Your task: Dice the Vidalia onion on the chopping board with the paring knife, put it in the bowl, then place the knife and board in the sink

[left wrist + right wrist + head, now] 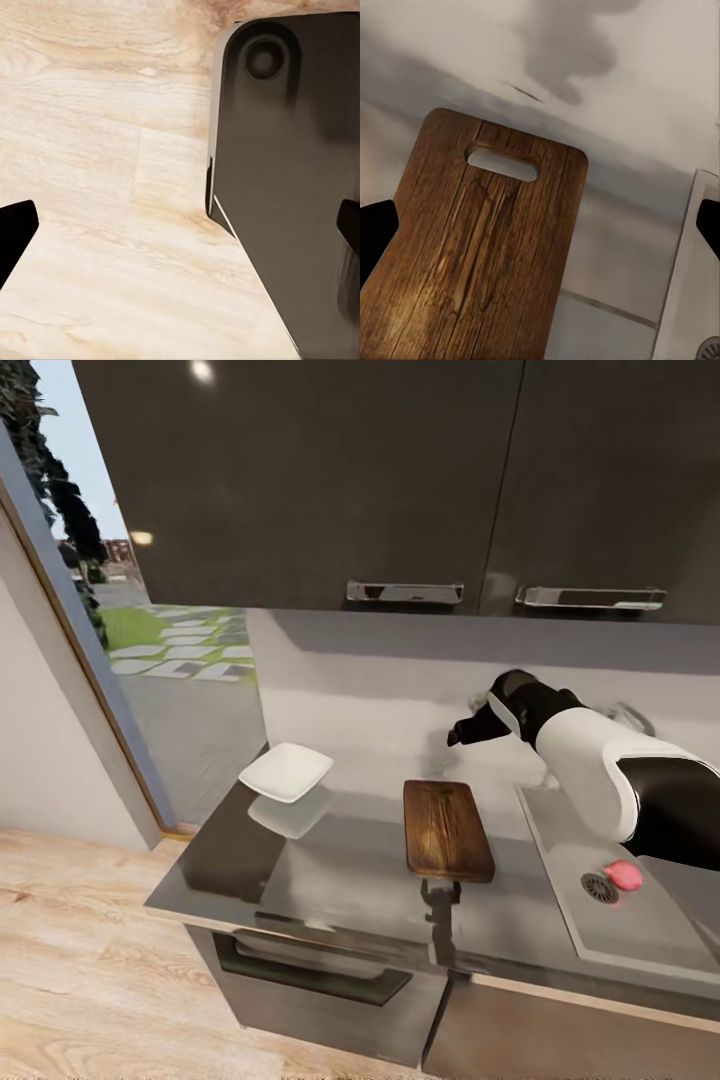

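The brown chopping board (447, 830) lies on the dark countertop (340, 870), its handle hole (502, 163) showing in the right wrist view. My right gripper (460, 737) hovers open above the board's far end (540, 225), holding nothing. The pink Vidalia onion (625, 875) rests in the grey sink (560, 840) beside the round drain (599, 887). Left of the board stands the white bowl (287, 771). A slim dark shape (440, 920) lies just in front of the board; I cannot tell if it is the paring knife. My left gripper (180, 232) is open over the floor.
Glossy black wall cabinets (400, 480) hang above the counter. An open doorway (150, 650) to a garden is at the left. Light wooden floor (90, 960) runs before the counter. The left wrist view shows a dark part of the robot's base (285, 187).
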